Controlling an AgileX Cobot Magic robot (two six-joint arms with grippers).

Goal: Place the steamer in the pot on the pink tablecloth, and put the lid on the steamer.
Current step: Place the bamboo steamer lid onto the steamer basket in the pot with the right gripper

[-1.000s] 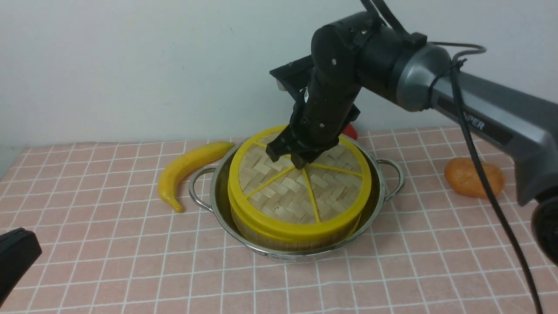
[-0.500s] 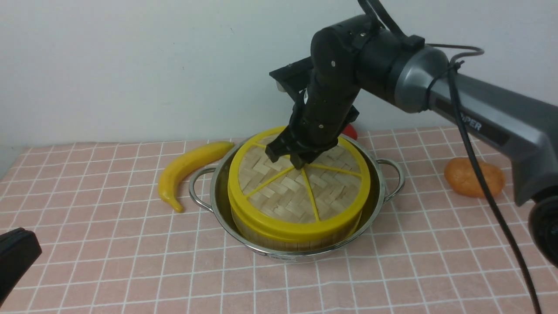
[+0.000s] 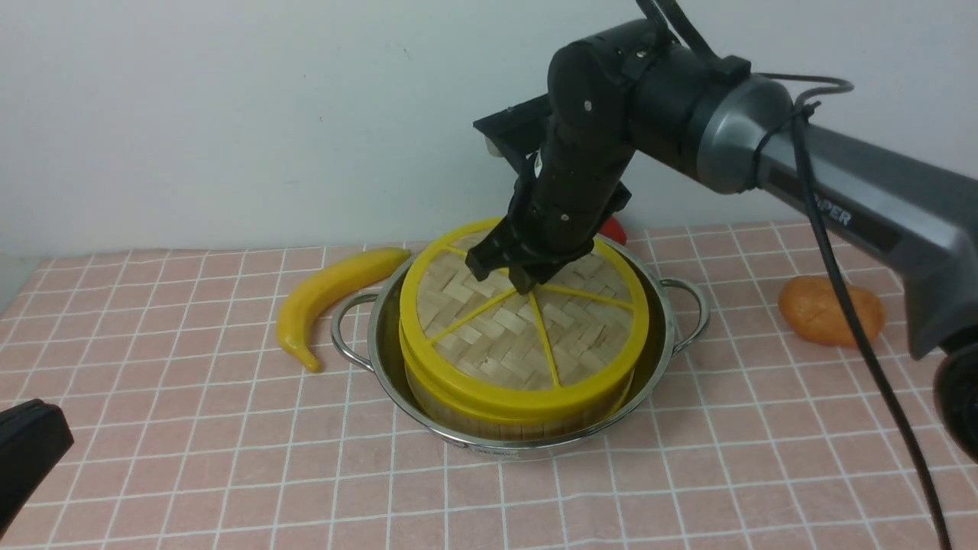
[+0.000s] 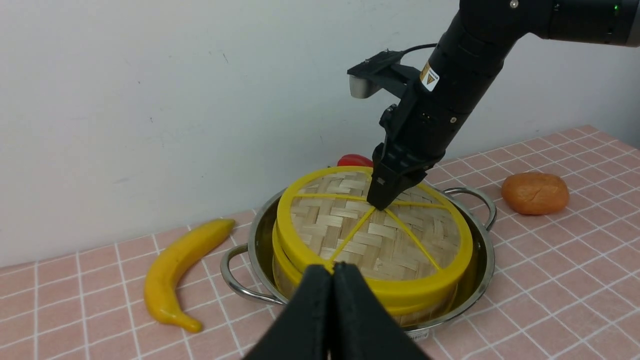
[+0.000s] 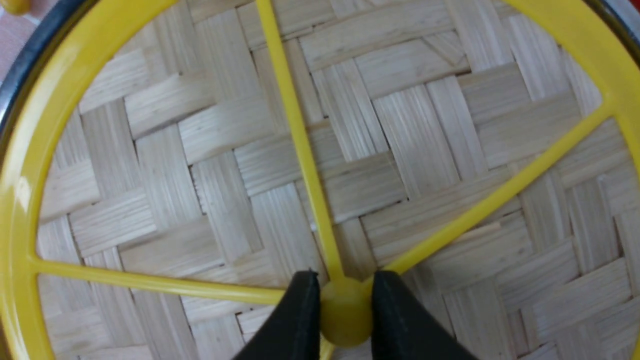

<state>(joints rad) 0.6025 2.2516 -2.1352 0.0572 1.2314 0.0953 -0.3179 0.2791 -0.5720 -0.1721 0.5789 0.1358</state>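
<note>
Right jaws clamped on lid knob, left jaws closed empty, banana just beside pot, orange toy apart.

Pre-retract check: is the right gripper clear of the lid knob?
No. The right gripper has a finger pressed on each side of the knob of the lid.

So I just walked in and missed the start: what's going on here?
The right gripper is closed on the centre knob of the lid, which sits on the steamer. The steamer stands inside the pot on the pink tablecloth. The left gripper is shut, empty and held back from the pot. A banana lies beside the pot.
</note>
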